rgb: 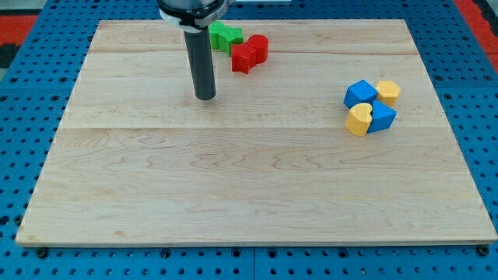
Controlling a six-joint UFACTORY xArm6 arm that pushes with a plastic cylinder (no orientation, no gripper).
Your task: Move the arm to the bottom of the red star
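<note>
Near the view's top left of the pale wooden table (257,187), the dark rod (202,66) stands upright, and my tip (205,97) rests on the wood, apart from every block. The arm carries no claw, only this rod, so there is nothing to stand apart or together. The red star (243,57) lies up and to the view's right of my tip, near it but not touching, close to the table's top edge. Pressed against the star on its right is a second red block (258,46), rounded in outline, whose exact shape I cannot make out. Just to the left of the pair and a little higher sits a green block (226,34), partly hidden behind the rod; its shape is unclear, and whether it touches the red star I cannot tell. Well apart, at the view's right, four blocks huddle together: a blue block (360,93) at the upper left, a small yellow block (388,91) at the upper right, a yellow heart (358,119) at the lower left, and another blue block (382,117) at the lower right. Around the table runs a blue pegboard (23,117) dotted with holes.
</note>
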